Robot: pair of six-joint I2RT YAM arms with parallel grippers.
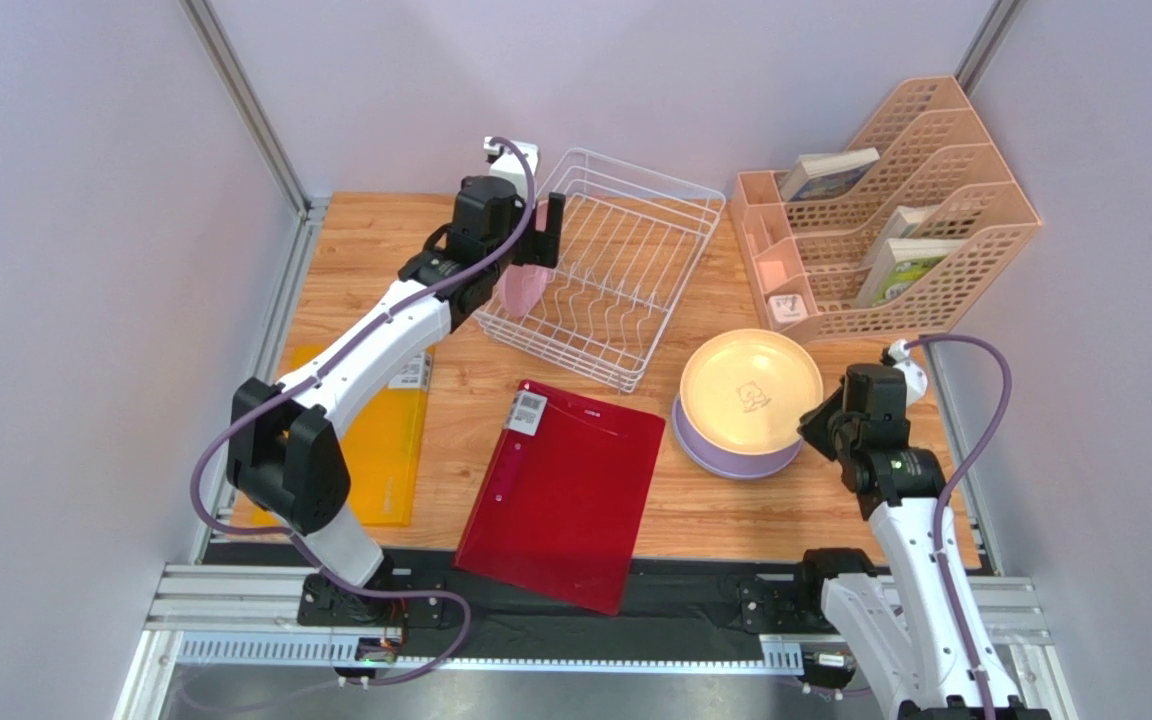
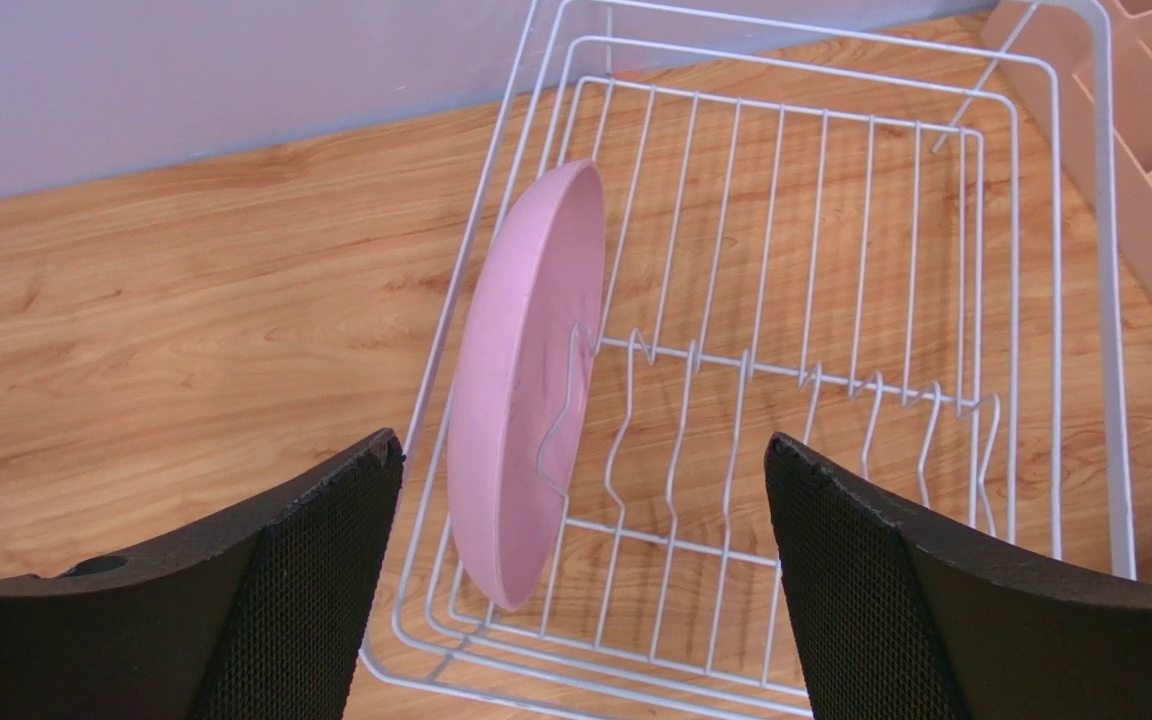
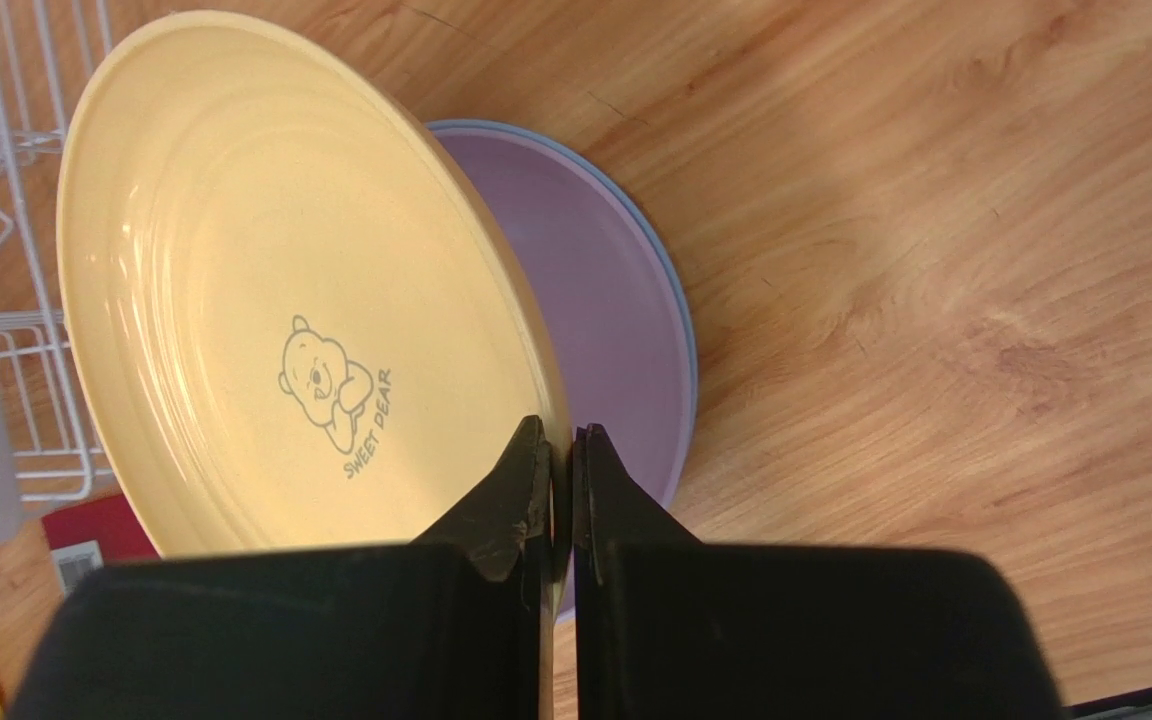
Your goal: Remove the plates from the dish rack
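Light blue plate (image 3: pixel 683 330) mostly beneath lilac plate (image 3: pixel 605 315)

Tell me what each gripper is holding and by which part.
The right gripper, shut, pinches the tan-yellow plate by its rim, at the edge nearest that arm. The left gripper is open and holds nothing; the pink plate stands untouched.

1 pink plate (image 2: pixel 522 390) blocks dish rack's (image 1: pixel 627 255) left side.

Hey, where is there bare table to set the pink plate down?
Bare wood shows in front of the plate stack, between the red folder and the right arm, and left of the dish rack beyond the yellow folder. Crowded: between rack and peach organizer.
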